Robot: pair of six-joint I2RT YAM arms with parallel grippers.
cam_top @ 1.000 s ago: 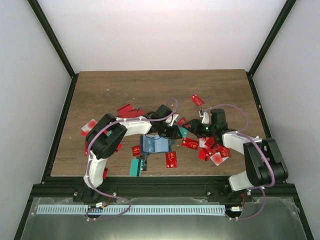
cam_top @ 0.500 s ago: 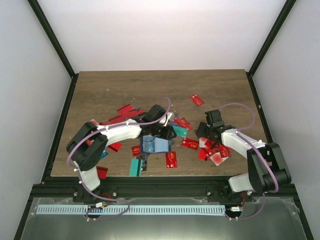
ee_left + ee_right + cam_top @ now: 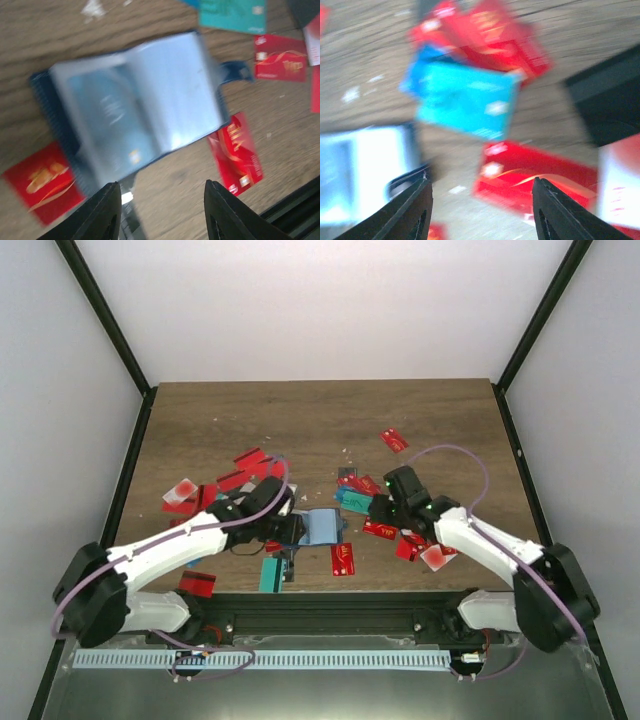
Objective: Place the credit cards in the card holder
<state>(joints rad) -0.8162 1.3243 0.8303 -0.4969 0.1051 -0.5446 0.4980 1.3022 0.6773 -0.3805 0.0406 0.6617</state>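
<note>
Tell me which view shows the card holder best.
Left wrist: the card holder lies open and fills the frame, though motion-blurred. Top external shows it small between the arms; right wrist catches only a blurred edge at left.

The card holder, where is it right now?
In the top view the card holder lies open near the table's front centre, just right of the left end effector, with a red card just in front.

Open card holder (image 3: 135,110) lies flat on worktop (image 3: 175,192), navy cover down, clear sleeves up, strap tab out sideways, just ahead of left fingers (image 3: 102,212). Red cards (image 3: 235,150) lie either side of it. Ahead of right fingers (image 3: 412,212), teal card (image 3: 465,102) lies flat, overlapping red ones. Views blurred.
</note>
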